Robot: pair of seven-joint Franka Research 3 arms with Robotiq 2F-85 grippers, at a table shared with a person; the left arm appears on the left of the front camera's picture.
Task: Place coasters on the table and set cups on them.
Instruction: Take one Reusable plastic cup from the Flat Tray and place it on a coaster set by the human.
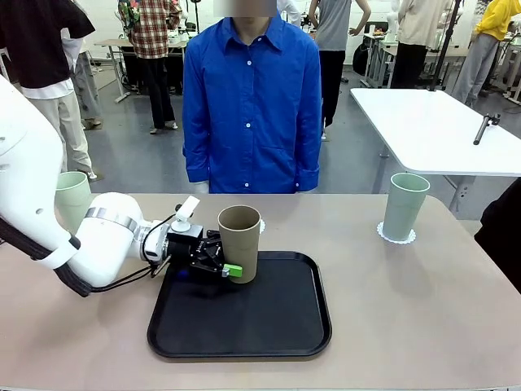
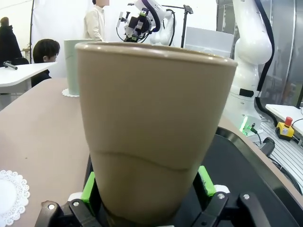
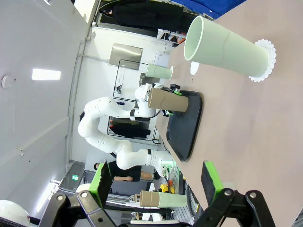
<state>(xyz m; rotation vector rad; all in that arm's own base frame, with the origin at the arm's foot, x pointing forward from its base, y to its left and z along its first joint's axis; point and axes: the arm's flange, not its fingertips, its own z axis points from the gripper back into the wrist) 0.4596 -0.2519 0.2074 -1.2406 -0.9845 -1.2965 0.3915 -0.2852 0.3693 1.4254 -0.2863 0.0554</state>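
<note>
Left tool (image 1: 230,262) straddling tan cup (image 1: 239,242), base hidden

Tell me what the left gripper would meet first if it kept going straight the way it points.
The tan-brown cup, already standing between the left gripper's open fingers on the black tray; its palm would likely hit the cup's lower wall almost at once.

The room is bright and evenly lit from overhead; a ceiling panel (image 3: 46,74) glows in the right wrist view. Shadows on the tabletop (image 1: 423,309) are soft and faint. The black tray (image 1: 244,326) carries a dull sheen along its rim. Up close in the left wrist view, the brown cup (image 2: 151,127) looms slightly soft, and straight lines bow toward the edges.
</note>
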